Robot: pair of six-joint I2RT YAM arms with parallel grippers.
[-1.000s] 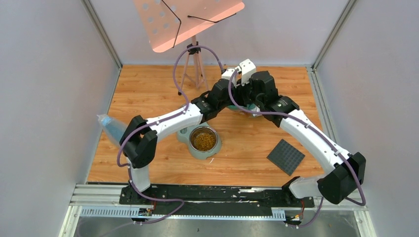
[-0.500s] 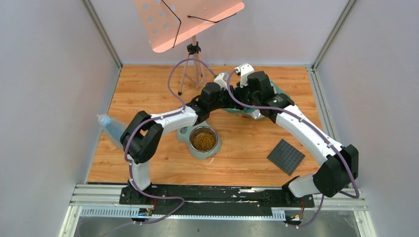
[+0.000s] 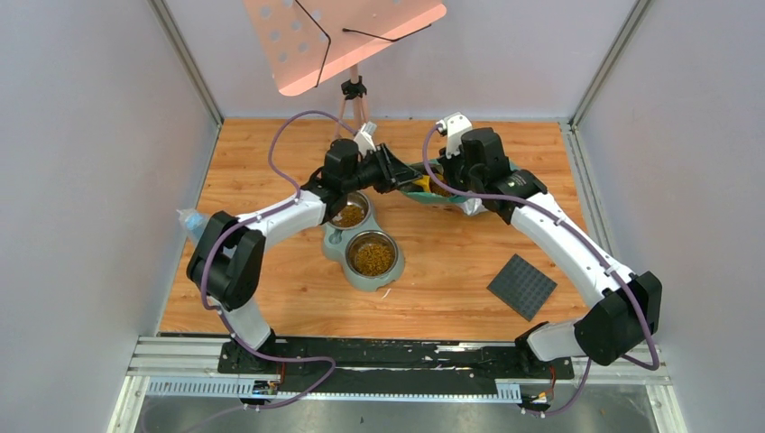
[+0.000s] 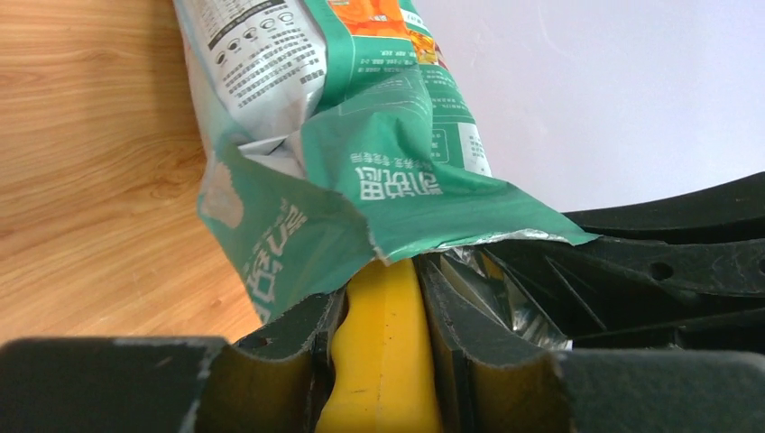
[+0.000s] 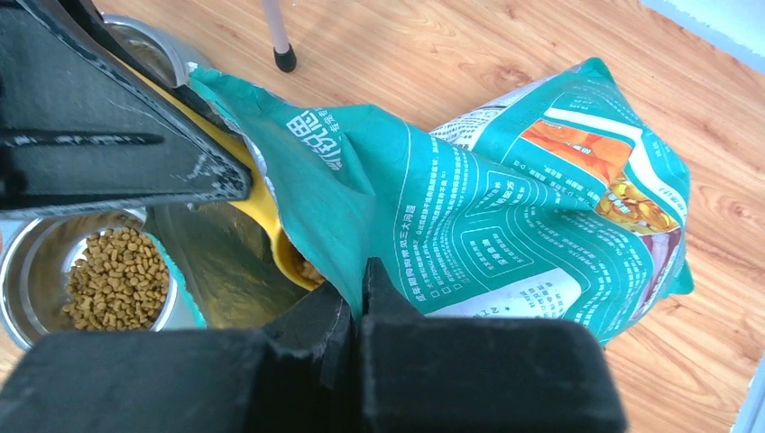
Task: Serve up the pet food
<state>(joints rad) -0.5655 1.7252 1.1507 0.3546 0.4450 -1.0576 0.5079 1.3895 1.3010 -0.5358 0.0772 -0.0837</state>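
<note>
Since a second ago my left arm has swung out to the left and my two wrists have drawn apart, uncovering the far cup of the double bowl (image 3: pixel 361 281). My left gripper (image 4: pixel 383 302) is clamped on the handle of the yellow scoop (image 4: pixel 383 370), a pad pressed flat on each side. The scoop runs forward under the torn lip of the teal bag (image 4: pixel 397 180). My right gripper (image 5: pixel 359 298) is closed tight on the bag's upper edge, so the mouth gapes toward the bowls.

Inside that mouth the scoop's cup lies against the foil lining with a few pellets in it. The pet food (image 3: pixel 372 257) fills both cups of the double bowl, the far one just beside my left forearm.

One foot of the stand (image 5: pixel 281 54) sits near the bag's mouth, on its far side. Bare wood of the table (image 3: pixel 451 262) lies open between the bowl and the grey mat (image 3: pixel 521 286), which lies well apart from both.
</note>
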